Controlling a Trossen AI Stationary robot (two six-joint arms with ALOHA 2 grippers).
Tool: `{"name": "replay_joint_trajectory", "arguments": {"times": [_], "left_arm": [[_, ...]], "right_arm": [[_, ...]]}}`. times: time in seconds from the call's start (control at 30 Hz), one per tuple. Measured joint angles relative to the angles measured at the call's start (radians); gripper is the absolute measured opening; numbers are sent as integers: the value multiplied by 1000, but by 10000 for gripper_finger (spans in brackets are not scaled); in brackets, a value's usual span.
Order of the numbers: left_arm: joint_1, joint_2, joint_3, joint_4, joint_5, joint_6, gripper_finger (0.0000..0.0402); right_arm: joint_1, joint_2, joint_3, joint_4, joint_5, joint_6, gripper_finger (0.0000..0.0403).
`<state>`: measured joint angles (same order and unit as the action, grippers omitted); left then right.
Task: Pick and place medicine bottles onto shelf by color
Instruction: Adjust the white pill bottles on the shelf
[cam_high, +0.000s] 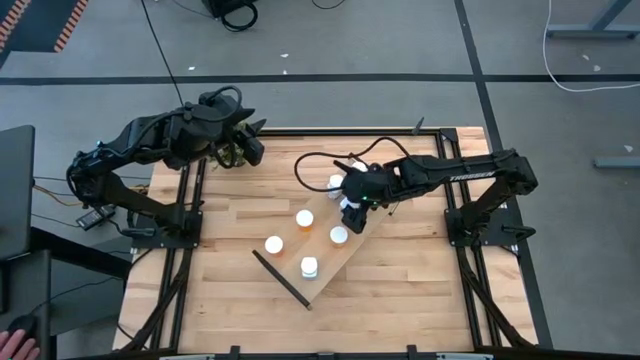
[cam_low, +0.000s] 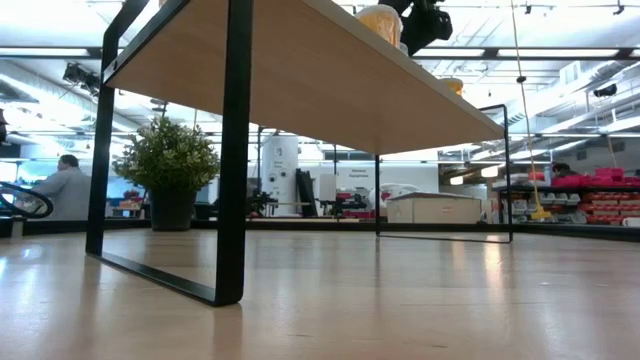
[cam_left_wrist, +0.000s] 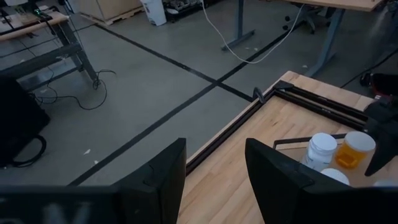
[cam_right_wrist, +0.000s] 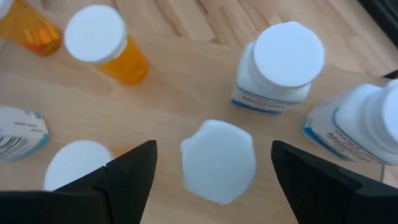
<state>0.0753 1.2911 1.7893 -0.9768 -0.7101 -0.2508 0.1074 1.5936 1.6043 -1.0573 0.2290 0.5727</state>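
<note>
The shelf (cam_high: 355, 250) lies slantwise on the table, and its underside (cam_low: 330, 90) fills the low view. Several bottles stand upright on it: white-bodied ones (cam_right_wrist: 280, 62) (cam_right_wrist: 360, 124) and orange ones (cam_right_wrist: 102, 43) (cam_high: 304, 218). My right gripper (cam_high: 350, 200) hangs open over the shelf's far part, pointing down. In its wrist view the gripper (cam_right_wrist: 212, 152) has one finger on each side of a white cap (cam_right_wrist: 217, 160), with a gap at both sides. My left gripper (cam_high: 250, 150) (cam_left_wrist: 214, 174) waits open at the table's far left edge.
More white caps (cam_high: 273, 244) (cam_high: 309, 266) (cam_high: 339, 235) stand on the shelf's near half. Close beside the right gripper's fingers are another cap (cam_right_wrist: 74, 165) and a white bottle (cam_right_wrist: 18, 130). A potted plant (cam_low: 170, 165) stands on the table, and a seated person (cam_low: 65, 185) shows beyond the table.
</note>
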Motion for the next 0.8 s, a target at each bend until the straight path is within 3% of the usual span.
{"name": "replay_joint_trajectory", "arguments": {"times": [0.8], "left_arm": [[0,0,0,-6,0,2,172]], "right_arm": [[0,0,-66,29,62,-1,323]]}}
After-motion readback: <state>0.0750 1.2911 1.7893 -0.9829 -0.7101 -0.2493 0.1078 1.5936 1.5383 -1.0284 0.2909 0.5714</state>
